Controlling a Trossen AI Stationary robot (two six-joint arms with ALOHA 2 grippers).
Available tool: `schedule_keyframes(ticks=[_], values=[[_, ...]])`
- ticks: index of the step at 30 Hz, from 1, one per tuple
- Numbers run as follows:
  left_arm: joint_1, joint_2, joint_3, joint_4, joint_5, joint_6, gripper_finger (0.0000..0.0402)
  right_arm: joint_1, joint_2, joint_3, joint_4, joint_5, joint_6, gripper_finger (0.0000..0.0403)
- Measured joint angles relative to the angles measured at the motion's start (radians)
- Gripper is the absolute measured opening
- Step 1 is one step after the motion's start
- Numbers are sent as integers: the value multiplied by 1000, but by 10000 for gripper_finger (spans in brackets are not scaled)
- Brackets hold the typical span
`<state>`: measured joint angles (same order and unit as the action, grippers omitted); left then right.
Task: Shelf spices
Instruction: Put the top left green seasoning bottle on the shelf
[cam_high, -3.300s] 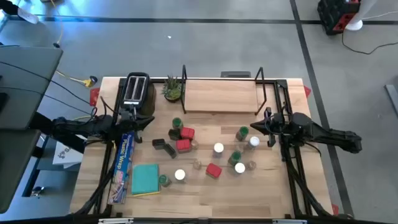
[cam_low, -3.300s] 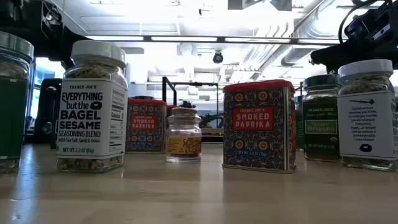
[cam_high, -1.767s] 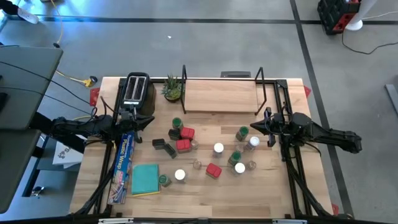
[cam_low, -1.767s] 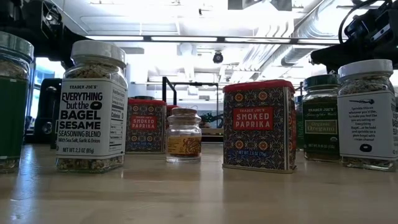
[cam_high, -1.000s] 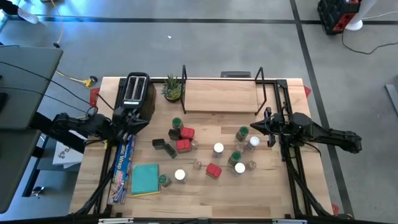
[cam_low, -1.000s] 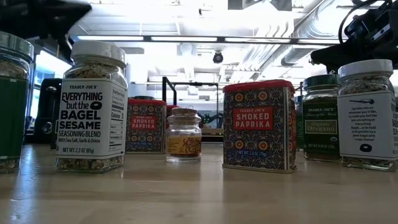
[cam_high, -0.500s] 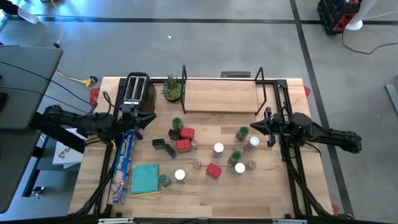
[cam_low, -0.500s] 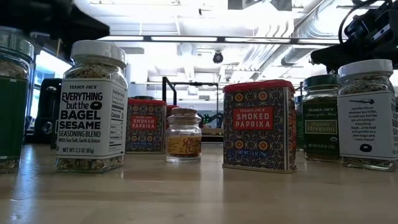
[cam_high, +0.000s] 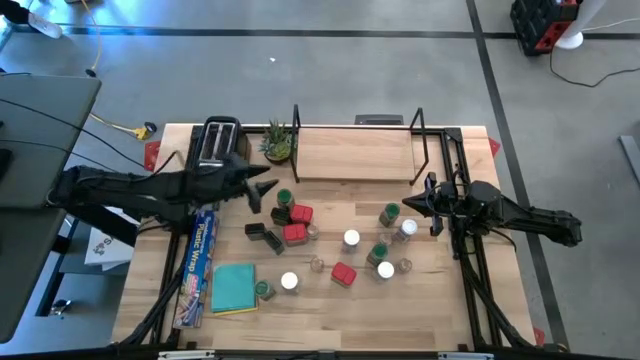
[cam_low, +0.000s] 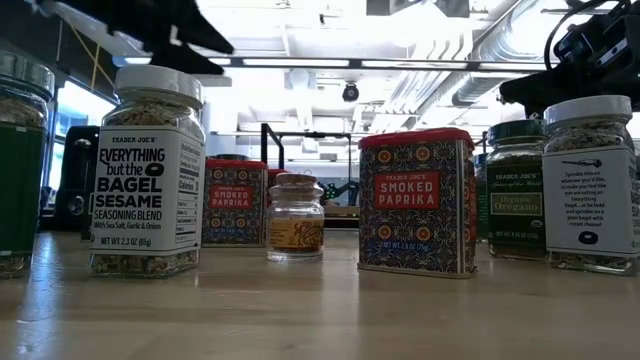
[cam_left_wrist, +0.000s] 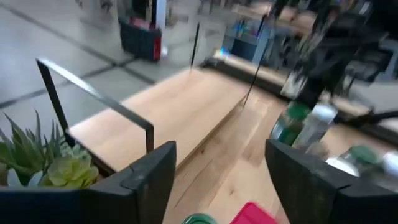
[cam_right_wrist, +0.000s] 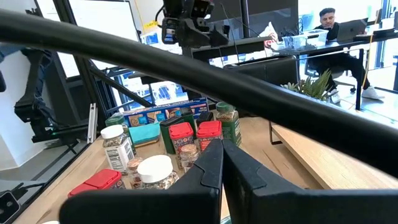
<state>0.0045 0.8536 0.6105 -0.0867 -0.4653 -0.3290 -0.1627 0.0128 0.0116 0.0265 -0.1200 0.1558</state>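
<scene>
The shelf, a light-wood plank rack with thin black frame ends, stands bare at the far middle of the wooden table, between a black toaster with a small potted succulent on one side and the table's right edge on the other. In front of it the spices lie scattered across the table's middle: red smoked paprika tins, dark rectangular tins, green-lidded jars, white-lidded jars and tiny clear jars. In the low view the nearest are an Everything but the Bagel jar, a paprika tin and a tiny jar between them. A box of plastic wrap and a flat teal pad lie near the left front.

The left arm reaches over the table past the toaster; the left gripper hangs well above the height of the green-lidded jar nearest the plant, its two fingers spread wide with nothing between them. The right gripper waits at the right, beside the jars there, fingers pressed together and empty.
</scene>
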Motion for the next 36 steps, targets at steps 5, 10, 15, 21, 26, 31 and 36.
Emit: schedule_keyframes(ticks=[5, 10, 15, 21, 26, 31, 36], values=[[41, 146, 66, -122, 11, -2, 266, 0, 0, 0, 0, 0, 0, 0], [31, 261, 70, -138, 14, -109, 266, 0, 0, 0, 0, 0, 0, 0], [32, 357, 70, -136, -11, -253, 267, 0, 0, 0, 0, 0, 0, 0], [3, 444, 70, -127, -45, -351, 267, 0, 0, 0, 0, 0, 0, 0], [-51, 491, 73, -103, -161, -362, 267, 0, 0, 0, 0, 0, 0, 0], [-89, 514, 73, -92, -252, -360, 267, 0, 0, 0, 0, 0, 0, 0], [-93, 515, 72, -93, -271, -327, 267, 0, 0, 0, 0, 0, 0, 0]])
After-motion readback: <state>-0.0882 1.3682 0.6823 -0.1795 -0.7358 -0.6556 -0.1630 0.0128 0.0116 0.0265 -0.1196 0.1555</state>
